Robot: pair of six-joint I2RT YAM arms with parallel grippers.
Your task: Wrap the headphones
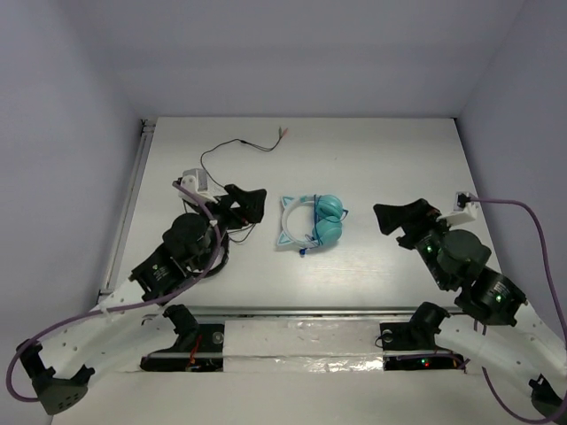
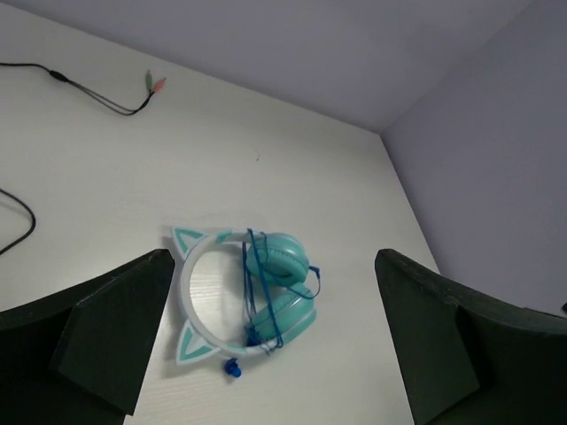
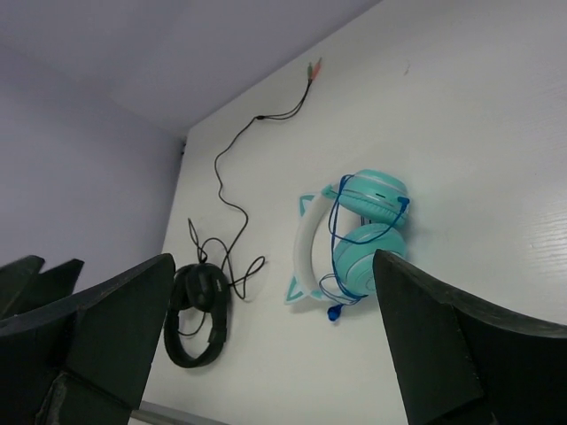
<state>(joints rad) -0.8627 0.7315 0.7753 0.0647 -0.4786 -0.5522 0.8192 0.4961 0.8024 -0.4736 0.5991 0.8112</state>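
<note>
Headphones [image 1: 312,221] lying on table [image 1: 372,150], blue cord [image 2: 252,274] looping around the cups. Just left of headphones, left gripper [image 1: 257,205] gaping wide, holding nothing; right of headphones, right gripper [image 1: 387,226] gaping wide too

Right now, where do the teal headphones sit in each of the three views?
Top external: headphones at the table's centre, between the two arms.
Left wrist: headphones low in the frame, just left of centre.
Right wrist: headphones right of centre, headband on the left.
Shared landmark: thin black wire, up and left of them in every view.
</note>
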